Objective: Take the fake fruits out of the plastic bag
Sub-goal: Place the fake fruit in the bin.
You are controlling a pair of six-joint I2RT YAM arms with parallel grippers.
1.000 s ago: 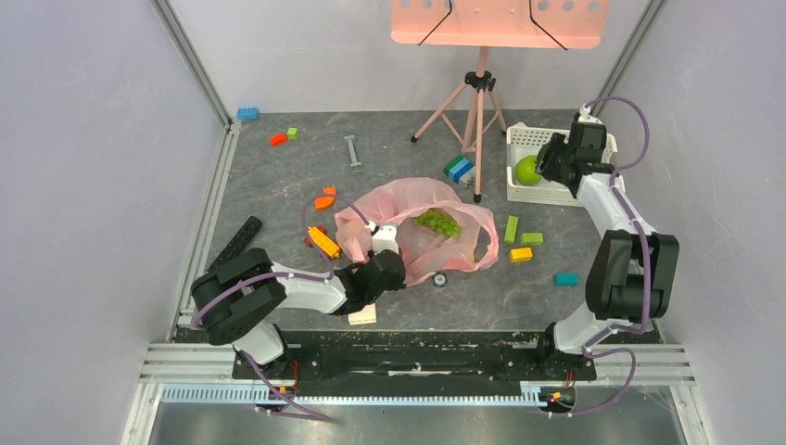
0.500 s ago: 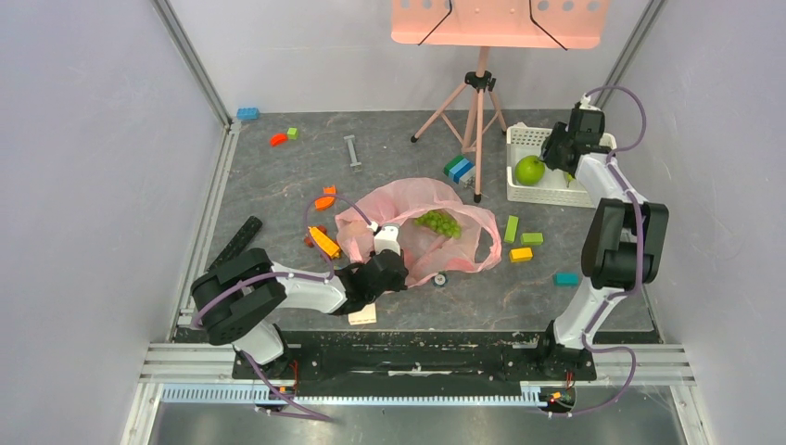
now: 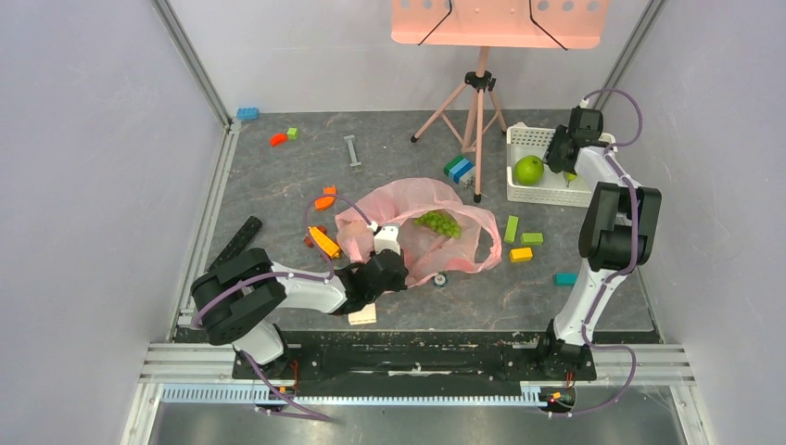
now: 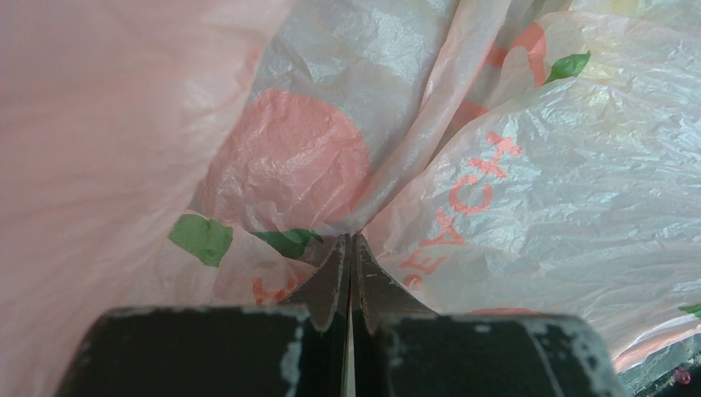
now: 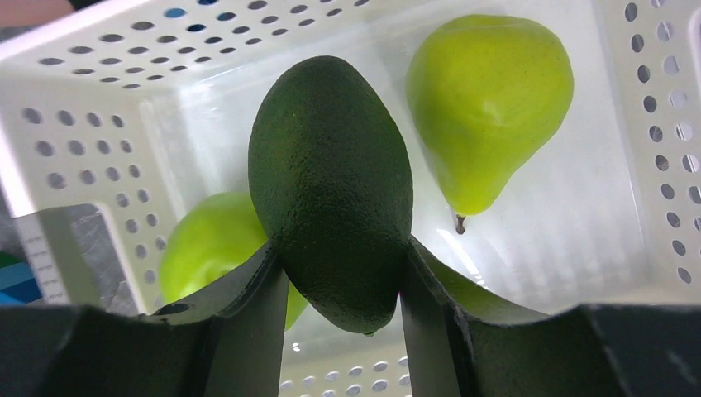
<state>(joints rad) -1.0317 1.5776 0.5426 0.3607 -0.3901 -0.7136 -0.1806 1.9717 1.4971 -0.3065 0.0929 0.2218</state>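
The crinkly pink plastic bag (image 3: 422, 232) lies mid-table with green grapes (image 3: 437, 222) showing in its mouth. My left gripper (image 3: 382, 252) is shut on a fold of the plastic bag (image 4: 463, 190) at its near edge. My right gripper (image 3: 567, 159) hangs over the white basket (image 3: 538, 192) at the right. It is shut on a dark green avocado (image 5: 331, 182). Below the avocado, in the basket (image 5: 99, 124), lie a green pear (image 5: 488, 107) and a green apple (image 5: 211, 256). The apple (image 3: 529, 170) also shows from above.
Coloured blocks lie scattered round the bag: an orange one (image 3: 323, 242), green (image 3: 511, 228), yellow (image 3: 521, 254), teal (image 3: 565, 278). A pink tripod (image 3: 475, 116) stands behind the bag. A black bar (image 3: 237, 241) lies at the left and a tan block (image 3: 362, 315) by my left arm.
My right arm has come down lower with the avocado at the basket. The left arm and the bag have not moved.
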